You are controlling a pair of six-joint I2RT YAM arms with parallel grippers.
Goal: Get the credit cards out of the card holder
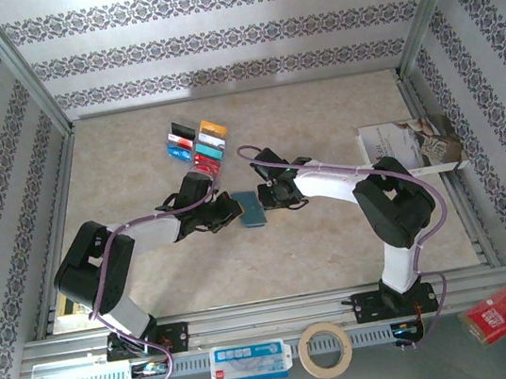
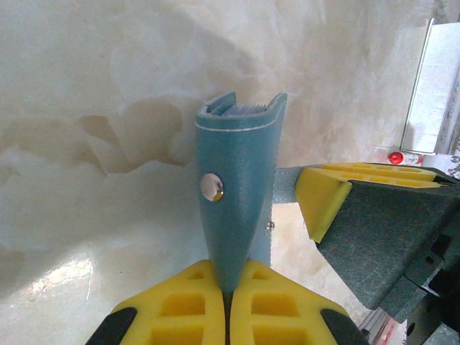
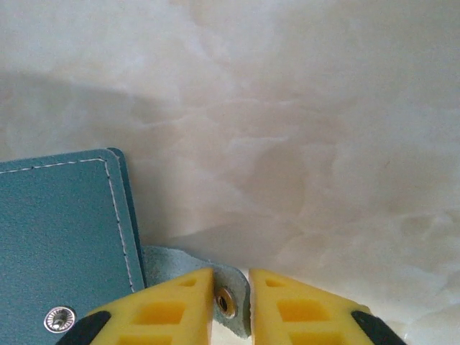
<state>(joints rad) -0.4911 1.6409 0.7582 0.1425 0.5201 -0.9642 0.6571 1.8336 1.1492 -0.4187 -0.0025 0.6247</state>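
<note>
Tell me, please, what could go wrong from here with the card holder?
1. The left jaws pinch only the bottom edge of the card holder; a pull could free it.
2. The right jaws are still part open around its thin snap strap, which may slide out.
3. The loose credit cards lie close to the left arm and could be knocked.

A fixed camera looked down from above and behind the arms [image 1: 347, 180], taking in the whole table [image 1: 339, 253]. Each wrist camera looked out past its own fingertips, left gripper [image 2: 228, 291] and right gripper [image 3: 231, 291], close to its surface. All three shared the blue wallet [image 1: 251, 207]; the left view also caught the right gripper.
</note>
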